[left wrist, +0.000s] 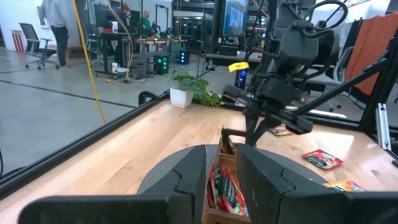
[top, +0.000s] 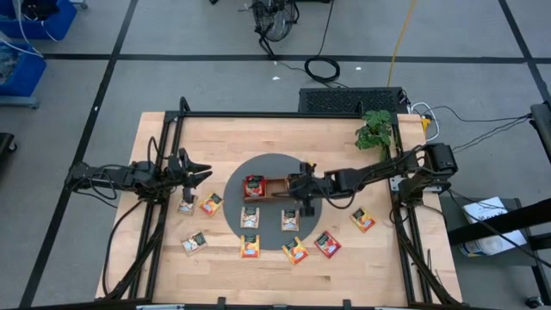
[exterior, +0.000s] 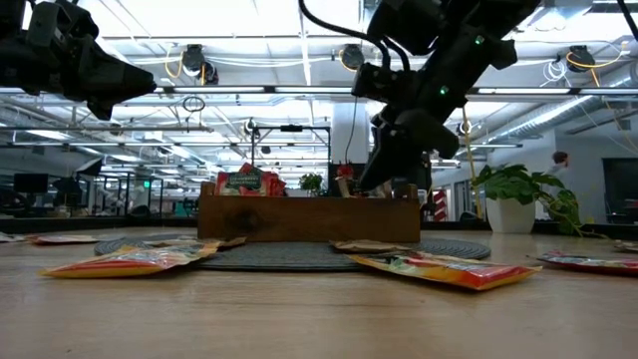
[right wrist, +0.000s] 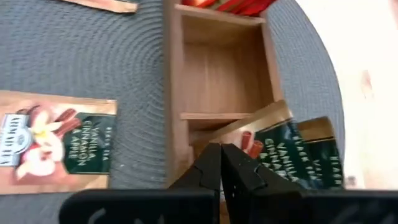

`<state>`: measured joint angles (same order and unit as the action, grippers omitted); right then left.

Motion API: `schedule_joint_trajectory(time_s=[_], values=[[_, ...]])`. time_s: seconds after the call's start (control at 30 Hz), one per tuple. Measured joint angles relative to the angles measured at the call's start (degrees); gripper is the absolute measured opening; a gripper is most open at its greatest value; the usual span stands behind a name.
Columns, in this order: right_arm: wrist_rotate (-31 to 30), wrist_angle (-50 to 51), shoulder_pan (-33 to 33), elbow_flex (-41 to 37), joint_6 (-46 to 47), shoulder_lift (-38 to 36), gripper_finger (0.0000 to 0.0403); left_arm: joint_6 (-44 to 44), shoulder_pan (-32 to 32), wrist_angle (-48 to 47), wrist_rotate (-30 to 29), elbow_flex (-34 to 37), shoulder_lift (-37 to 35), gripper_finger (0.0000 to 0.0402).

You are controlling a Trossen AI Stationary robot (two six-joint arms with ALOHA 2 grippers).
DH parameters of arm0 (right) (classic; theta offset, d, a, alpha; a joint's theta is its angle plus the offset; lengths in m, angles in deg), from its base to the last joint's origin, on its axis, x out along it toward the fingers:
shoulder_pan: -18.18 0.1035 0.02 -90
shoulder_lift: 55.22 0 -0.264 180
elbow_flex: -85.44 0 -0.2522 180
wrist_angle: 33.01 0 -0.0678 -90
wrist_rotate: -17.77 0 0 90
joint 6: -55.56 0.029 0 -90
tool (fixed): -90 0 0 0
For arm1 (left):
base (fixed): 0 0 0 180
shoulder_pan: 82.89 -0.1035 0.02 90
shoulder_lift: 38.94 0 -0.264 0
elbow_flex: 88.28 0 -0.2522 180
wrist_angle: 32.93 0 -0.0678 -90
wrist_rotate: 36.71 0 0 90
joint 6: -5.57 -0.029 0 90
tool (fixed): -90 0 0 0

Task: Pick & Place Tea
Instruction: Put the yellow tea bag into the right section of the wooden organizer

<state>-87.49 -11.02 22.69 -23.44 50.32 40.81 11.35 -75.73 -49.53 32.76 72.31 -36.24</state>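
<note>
The brown wooden tray [top: 277, 188] stands on a round grey mat [top: 267, 164]. Red tea packets [top: 254, 185] stand in its left compartment, and the middle compartment [right wrist: 221, 74] is bare. Tan packets with dark green print [right wrist: 298, 152] lean in the right compartment. My right gripper [right wrist: 221, 163] is shut and slants down over that compartment's edge. Several more tea packets [top: 250, 247] lie flat on the table and mat in front of the tray. My left gripper [left wrist: 221, 180] hangs level at the table's left, slightly open, with nothing between its fingers. My right gripper's shut fingertips [right wrist: 239, 168] stand right beside the upper corner of a leaning tan packet [right wrist: 264, 127] in the tray's right compartment. I cannot tell whether they touch it. They come slanting down from the table's right side.
A potted plant [top: 376, 131] stands at the table's far right corner. Two tan packets lie flat on the mat beside the tray. Black frame rails [top: 164, 138] run along the table's left and right sides. Bare wood lies at the far left.
</note>
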Motion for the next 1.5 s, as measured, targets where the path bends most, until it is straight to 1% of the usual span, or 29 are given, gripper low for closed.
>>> schedule_joint_trajectory(time_s=[0.1, 0.23, 0.37, 0.53, 0.83, 0.97, 1.13, 1.37, 1.5], values=[[-1.1, -0.2, -0.4, 0.0, 0.0, 0.0, 0.0, 0.0, 0.0, 0.0, 0.0, 0.0, 0.0, 0.0093], [-1.0, 0.3, -1.1, 0.0, 0.0, 0.0, 0.0, 0.0, 0.0, 0.0, 0.0, 0.0, 0.0, 0.0093], [2.0, 1.1, -1.2, 0.0, 0.3, 0.0, 0.0, 0.0, 0.0, 0.0, 0.0, 0.0, 0.0, 0.0093], [2.0, 1.3, -1.2, 0.0, 1.3, 0.5, 0.0, 0.0, 0.0, 0.0, 0.0, 0.0, 0.0, 0.0093], [1.5, -0.3, -2.7, 0.0, 1.4, 3.5, 0.0, 0.0, 0.0, 0.0, 0.0, 0.0, 0.0, 0.0093], [-3.5, -0.2, -2.9, 0.0, 1.4, 4.3, 0.0, 0.0, 0.0, 0.0, 0.0, 0.0, 0.0, 0.0093], [-7.4, -1.0, -1.7, 0.0, 1.5, 2.9, 0.0, 0.0, 0.0, 0.0, 0.0, 0.0, 0.0, 0.0093], [-8.6, -3.3, 1.9, 0.0, 1.6, 1.2, 0.0, 0.0, 0.0, 0.0, 0.0, 0.0, 0.0, 0.0093], [-8.3, -3.7, 4.0, 0.8, 5.9, 1.1, 0.0, 0.0, 0.0, 0.0, 0.0, 0.0, 0.0, 0.0093]])
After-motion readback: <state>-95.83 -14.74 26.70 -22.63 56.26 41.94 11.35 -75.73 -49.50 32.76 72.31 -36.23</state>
